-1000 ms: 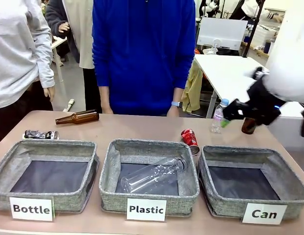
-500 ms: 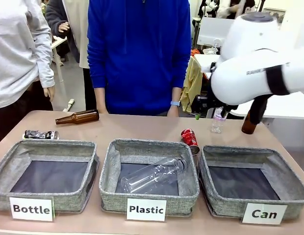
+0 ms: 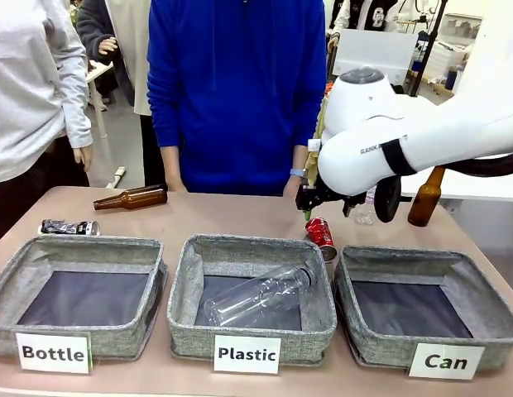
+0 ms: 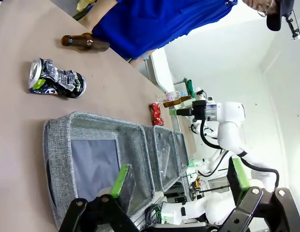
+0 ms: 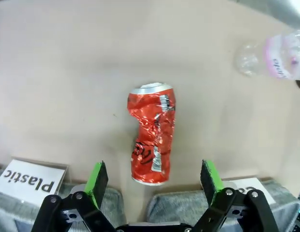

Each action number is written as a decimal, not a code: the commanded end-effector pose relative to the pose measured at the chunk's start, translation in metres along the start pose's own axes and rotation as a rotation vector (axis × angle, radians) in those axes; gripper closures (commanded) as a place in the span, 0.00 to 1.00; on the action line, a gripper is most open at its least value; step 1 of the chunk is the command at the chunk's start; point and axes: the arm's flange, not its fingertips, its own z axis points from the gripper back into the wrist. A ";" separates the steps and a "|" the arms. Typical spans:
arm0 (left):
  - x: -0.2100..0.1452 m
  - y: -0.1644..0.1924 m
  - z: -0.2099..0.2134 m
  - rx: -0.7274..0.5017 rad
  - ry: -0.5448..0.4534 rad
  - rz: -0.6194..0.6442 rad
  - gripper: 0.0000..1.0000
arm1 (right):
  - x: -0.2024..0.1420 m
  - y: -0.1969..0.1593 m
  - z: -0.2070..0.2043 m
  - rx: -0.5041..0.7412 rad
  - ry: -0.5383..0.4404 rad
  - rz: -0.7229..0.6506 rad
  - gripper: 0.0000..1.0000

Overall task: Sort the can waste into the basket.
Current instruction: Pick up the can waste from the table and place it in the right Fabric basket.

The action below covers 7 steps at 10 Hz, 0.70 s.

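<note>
A crushed red can point(image 3: 320, 236) lies on the table behind the gap between the middle and right bins. My right gripper point(image 3: 325, 207) hangs open just above it. In the right wrist view the red can point(image 5: 152, 133) lies lengthwise between the green pads point(image 5: 98, 176), untouched. A crushed black can point(image 3: 69, 227) lies at the far left, behind the "Bottle" bin. The grey basket labelled "Can" point(image 3: 428, 256) stands at the front right with only its dark floor showing. My left gripper point(image 4: 180, 175) is open and holds nothing, with the black can point(image 4: 55, 80) ahead of it.
The "Bottle" bin point(image 3: 83, 246) and the "Plastic" bin point(image 3: 248, 244) stand left of the basket; a clear bottle point(image 3: 256, 296) lies in the latter. One brown bottle point(image 3: 131, 198) lies at the back left, another point(image 3: 425, 197) stands at the back right. A person in blue point(image 3: 236, 91) stands at the far edge.
My right arm has swung in from the right side toward the middle and now hangs over the red can. The cans, bottles and bins have not moved.
</note>
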 end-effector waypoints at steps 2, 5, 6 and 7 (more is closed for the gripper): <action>-0.001 0.000 0.000 -0.022 -0.009 -0.026 0.00 | 0.008 0.012 -0.025 -0.014 0.008 -0.056 0.00; -0.001 0.000 0.000 -0.022 -0.009 -0.026 0.00 | -0.031 -0.011 0.040 0.068 -0.035 -0.039 0.00; -0.001 0.000 0.000 -0.022 -0.009 -0.026 0.00 | -0.074 -0.030 0.090 0.093 0.008 0.017 0.00; -0.001 0.000 0.000 -0.022 -0.009 -0.026 0.00 | -0.128 -0.055 0.134 0.106 0.063 0.104 0.00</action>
